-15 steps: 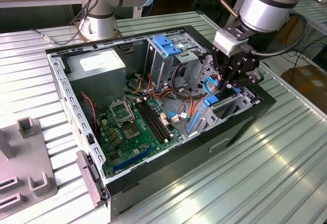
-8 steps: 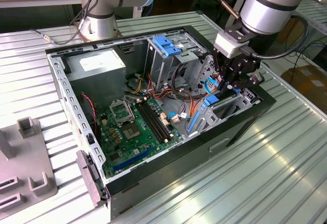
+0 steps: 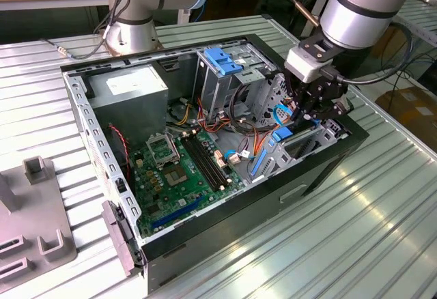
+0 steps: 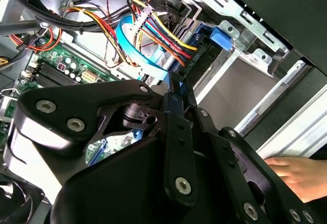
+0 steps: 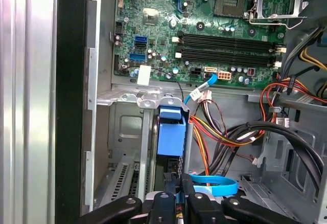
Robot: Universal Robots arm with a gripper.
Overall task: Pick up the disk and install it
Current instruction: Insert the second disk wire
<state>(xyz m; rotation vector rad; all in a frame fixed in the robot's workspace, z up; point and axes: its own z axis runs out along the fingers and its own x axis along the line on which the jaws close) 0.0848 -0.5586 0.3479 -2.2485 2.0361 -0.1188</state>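
Note:
The disk point(image 5: 171, 132) stands on edge in the drive bay at the front of the open computer case point(image 3: 321, 176), its blue side rail facing the first wrist view. In the exterior view its blue rail point(image 3: 282, 134) shows just below my gripper point(image 3: 305, 111). My gripper point(image 5: 180, 191) is at the top of the drive bay with its fingers point(image 5: 164, 201) pinched close on the disk's edge. A strip of blue point(image 4: 175, 92) runs between the black fingers in the second wrist view. The body and label of the disk are hidden.
Bundled red, yellow and black cables point(image 5: 230, 132) and a blue flat cable point(image 5: 214, 187) crowd the bay. The motherboard point(image 3: 184, 169), power supply box point(image 3: 130, 87) and a metal cage with a blue latch point(image 3: 222, 60) share the case. A hand point(image 4: 296, 175) rests outside the case wall.

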